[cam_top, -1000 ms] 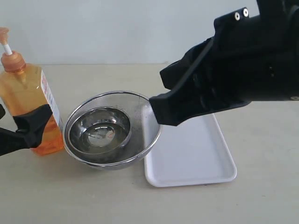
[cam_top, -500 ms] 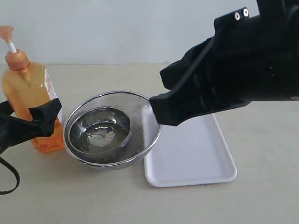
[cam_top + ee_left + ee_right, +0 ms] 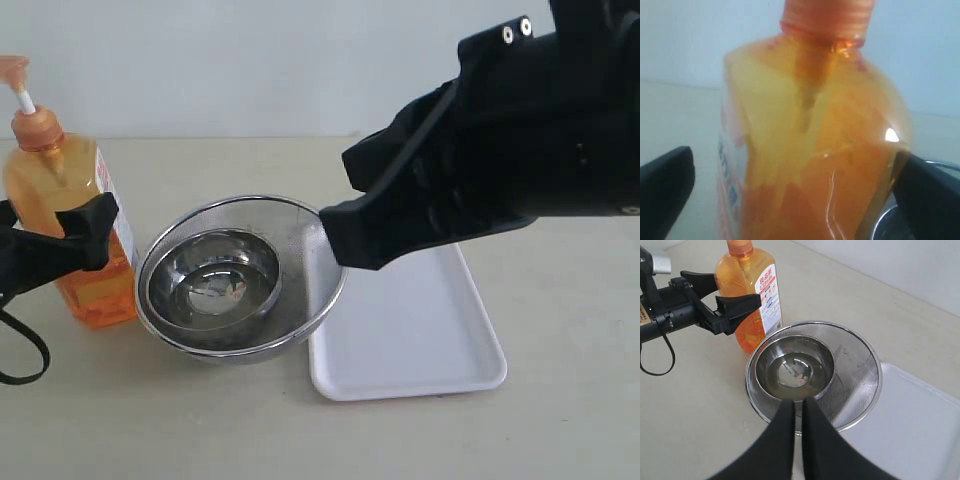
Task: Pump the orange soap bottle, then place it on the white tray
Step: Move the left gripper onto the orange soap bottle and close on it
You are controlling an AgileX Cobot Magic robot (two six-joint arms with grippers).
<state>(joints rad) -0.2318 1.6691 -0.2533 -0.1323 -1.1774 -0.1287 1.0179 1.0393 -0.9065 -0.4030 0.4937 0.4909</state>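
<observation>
Tall translucent orange soap bottle (image 3: 52,185) stands at left, off the flat white tray (image 3: 420,335). My left gripper (image 3: 736,290) straddles it, jaws apart, so I judge closing on it comes next. Right gripper (image 3: 797,407) hangs pinched together, empty.

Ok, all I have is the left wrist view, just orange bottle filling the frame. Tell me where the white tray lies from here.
Observer: The white tray lies flat on the far side of the steel mesh bowl from the orange soap bottle.
Operator: Give me the pump head.
Observer: The pump head is up on its white stem, with nothing touching it.
Operator: Now report the right gripper.
Observer: The right gripper is shut and hangs above the mesh bowl, well clear of the bottle.
</observation>
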